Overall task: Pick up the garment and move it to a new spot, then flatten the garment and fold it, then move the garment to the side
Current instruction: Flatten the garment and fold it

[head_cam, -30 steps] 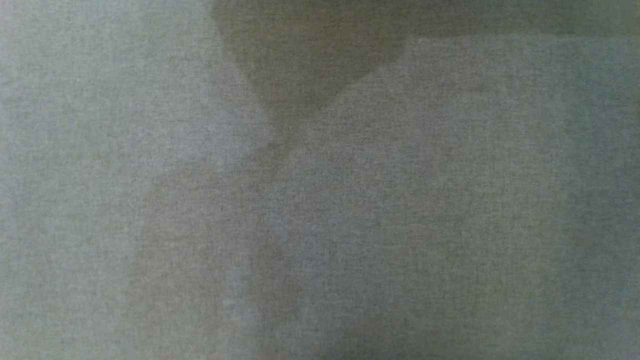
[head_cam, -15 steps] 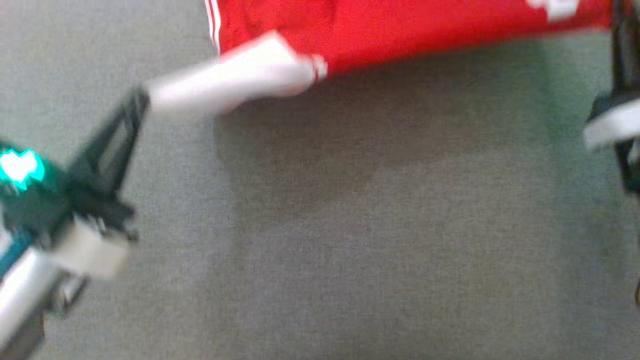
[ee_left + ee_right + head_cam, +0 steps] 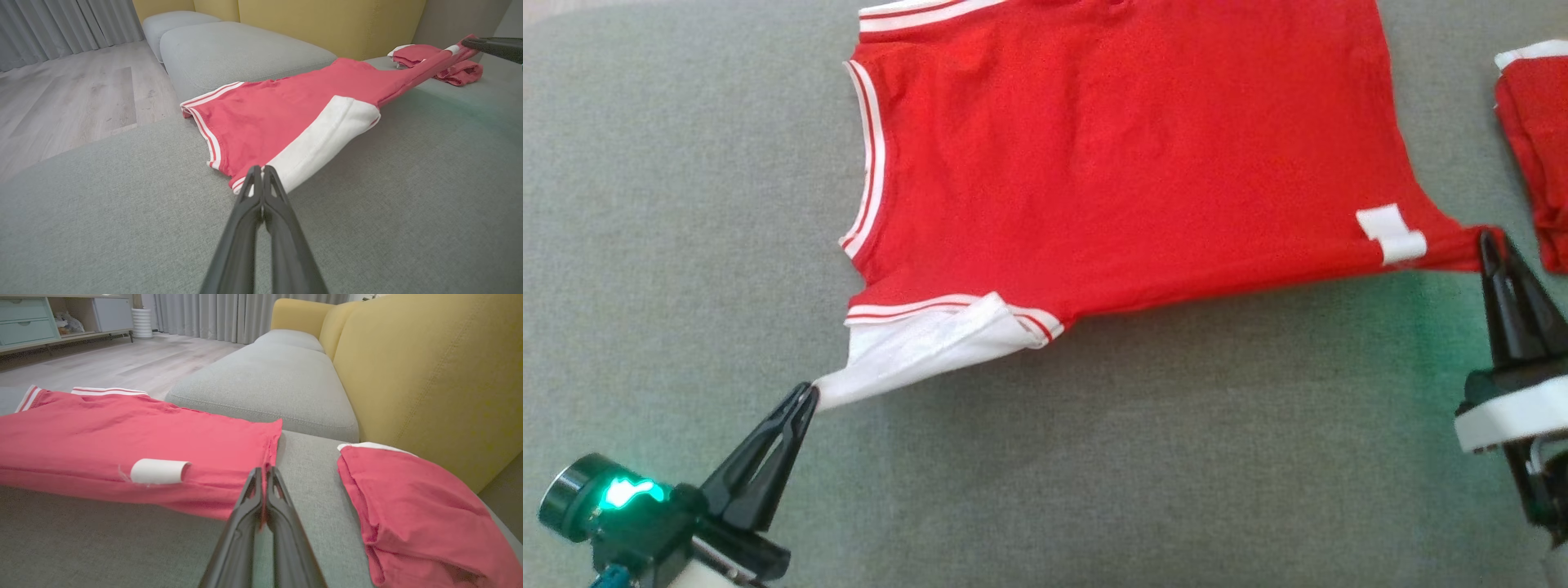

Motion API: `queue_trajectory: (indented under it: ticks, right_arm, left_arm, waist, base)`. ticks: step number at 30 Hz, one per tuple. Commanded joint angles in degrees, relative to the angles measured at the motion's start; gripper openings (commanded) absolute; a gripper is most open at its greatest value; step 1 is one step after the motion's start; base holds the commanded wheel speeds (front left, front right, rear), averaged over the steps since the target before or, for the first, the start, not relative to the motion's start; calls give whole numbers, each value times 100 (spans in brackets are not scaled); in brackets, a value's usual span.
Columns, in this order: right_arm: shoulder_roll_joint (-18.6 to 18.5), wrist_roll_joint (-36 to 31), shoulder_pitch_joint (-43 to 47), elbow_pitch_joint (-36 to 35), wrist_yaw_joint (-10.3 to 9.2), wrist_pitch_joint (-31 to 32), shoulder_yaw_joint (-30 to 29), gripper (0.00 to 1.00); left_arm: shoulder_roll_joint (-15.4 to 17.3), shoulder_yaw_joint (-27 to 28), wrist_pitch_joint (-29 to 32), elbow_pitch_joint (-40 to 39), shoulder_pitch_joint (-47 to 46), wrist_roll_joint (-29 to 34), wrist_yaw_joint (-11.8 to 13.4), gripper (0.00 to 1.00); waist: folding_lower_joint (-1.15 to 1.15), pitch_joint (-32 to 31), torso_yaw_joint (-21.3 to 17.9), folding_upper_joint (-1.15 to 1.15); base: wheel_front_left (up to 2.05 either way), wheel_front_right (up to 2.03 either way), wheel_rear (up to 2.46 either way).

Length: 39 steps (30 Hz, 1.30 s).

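The garment [image 3: 1111, 155] is a red top with white striped trim and a white panel, spread over a grey sofa seat [image 3: 1094, 457]. My left gripper [image 3: 807, 394] is shut on the tip of its white panel at the near left. The near right red corner, beside a white tag [image 3: 1390, 233], is pinched in my shut right gripper [image 3: 1489, 238]. In the left wrist view the left gripper [image 3: 261, 170] grips the white edge of the garment [image 3: 282, 110]. The right gripper [image 3: 264, 472] bites the garment [image 3: 122, 433] at its red hem, seen in the right wrist view.
A second red garment [image 3: 1535, 147], folded, lies at the right of the seat, also seen as a folded red pile [image 3: 421, 502]. A yellow sofa back [image 3: 429, 367] rises behind it. Another grey cushion [image 3: 237, 53] and wooden floor [image 3: 61, 98] lie beyond the seat's edge.
The head camera has swung: a second ago it saw bare grey fabric, then a blurred strip of the garment, and now it sees the whole spread garment with both grippers.
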Motion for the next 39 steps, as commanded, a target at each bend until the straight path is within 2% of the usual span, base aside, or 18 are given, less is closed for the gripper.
queue_trajectory:
  ticks: [1, 7, 22, 31, 32, 33, 34, 35, 36, 39]
  right_arm:
    - [-83, -31, 12, -250, -5, 41, -16, 0]
    - [134, -195, -95, -344, -5, 270, -100, 0]
    - [171, -364, -1486, 676, -5, 174, 59, 0]
    - [215, -466, -2138, 1169, -5, -44, 277, 0]
    - [226, -473, -2200, 1217, -5, -73, 302, 0]
    - [239, -484, -2257, 1266, -5, -99, 328, 0]
    - [256, -498, -2305, 1318, -5, -121, 348, 0]
    - [277, -514, -2350, 1372, -5, -147, 332, 33]
    - [294, -542, -2388, 1425, -5, -179, 310, 100]
    - [376, -656, -2445, 1528, -5, -310, 232, 100]
  left_arm:
    - [266, 265, -29, -126, -190, -22, -11, 0]
    - [71, 465, -29, 249, -811, 417, -119, 0]
    - [-851, 587, -29, 2130, -3614, 2029, -1195, 0]
    - [-1201, 682, -29, 3147, -4335, 2349, -1435, 0]
    - [-1239, 678, -29, 3245, -4365, 2369, -1444, 7]
    - [-1284, 698, -29, 3333, -4380, 2370, -1427, 29]
    - [-1336, 746, -29, 3413, -4377, 2349, -1380, 71]
    - [-1391, 800, -29, 3450, -4368, 2338, -1319, 100]
    - [-1445, 872, -29, 3453, -4336, 2324, -1230, 100]
    - [-1623, 1147, -29, 3337, -4011, 2152, -939, 100]
  waist:
    - [1, 26, 0, 0]
    - [1, 249, 19, 0]
    - [1, 944, -12, 0]
    - [1, 1195, -82, 0]
    - [1, 1211, -86, 0]
    - [1, 1222, -88, 0]
    - [1, 1226, -88, 0]
    - [1, 1229, -85, 0]
    - [1, 1225, -82, 0]
    - [1, 1158, -78, 0]
  base:
    - [0, 0, 0]
    - [0, 0, 0]
    - [0, 0, 0]
    - [0, 0, 0]
    - [0, 0, 0]
    - [0, 0, 0]
    - [0, 0, 0]
    - [0, 0, 0]
    - [0, 0, 0]
    - [0, 0, 0]
